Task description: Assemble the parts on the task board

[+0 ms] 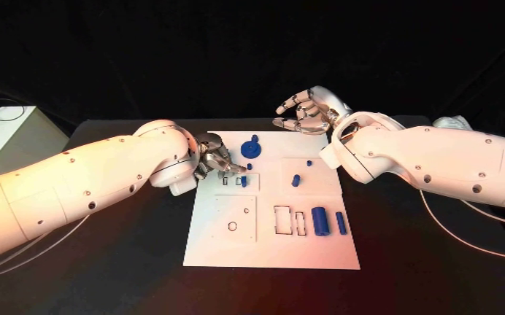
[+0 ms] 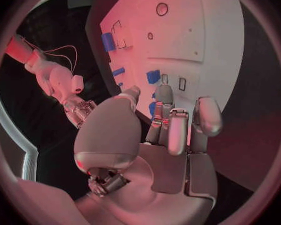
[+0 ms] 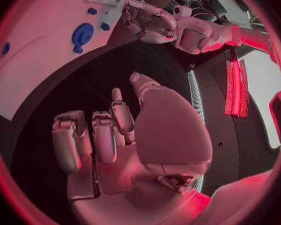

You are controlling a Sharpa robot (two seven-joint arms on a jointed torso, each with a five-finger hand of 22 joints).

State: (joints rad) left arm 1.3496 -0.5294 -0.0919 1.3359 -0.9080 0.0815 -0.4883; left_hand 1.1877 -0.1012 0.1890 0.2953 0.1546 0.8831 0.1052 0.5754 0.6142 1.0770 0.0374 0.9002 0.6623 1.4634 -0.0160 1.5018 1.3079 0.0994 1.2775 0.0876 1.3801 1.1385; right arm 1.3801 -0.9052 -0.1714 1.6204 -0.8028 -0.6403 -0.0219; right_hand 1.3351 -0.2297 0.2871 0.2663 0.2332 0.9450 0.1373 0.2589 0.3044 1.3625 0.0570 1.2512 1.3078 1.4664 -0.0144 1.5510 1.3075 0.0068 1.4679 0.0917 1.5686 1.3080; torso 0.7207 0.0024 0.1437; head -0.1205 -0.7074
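Note:
The white task board (image 1: 274, 246) lies mid-table. My left hand (image 1: 216, 160) hangs over its far left part, fingertips down beside two small slots, and I see nothing between its fingers (image 2: 168, 120). A small blue part (image 1: 243, 181) (image 2: 153, 76) stands just right of those slots. Near the far edge lies a round blue part (image 1: 252, 149) (image 3: 82, 34). Two small blue pegs (image 1: 295, 180) (image 1: 309, 162) stand further right. A thick blue cylinder (image 1: 319, 222) and a thinner one (image 1: 341, 222) lie at the right. My right hand (image 1: 305, 114) (image 3: 115, 135) hovers past the far edge, fingers spread, holding nothing.
Rectangular recesses (image 1: 286, 220) and a square plate with holes (image 1: 236, 216) mark the near half of the board. A pale box (image 1: 16, 129) stands at the table's far left. Cables (image 1: 452, 216) trail on the black table beside my right arm.

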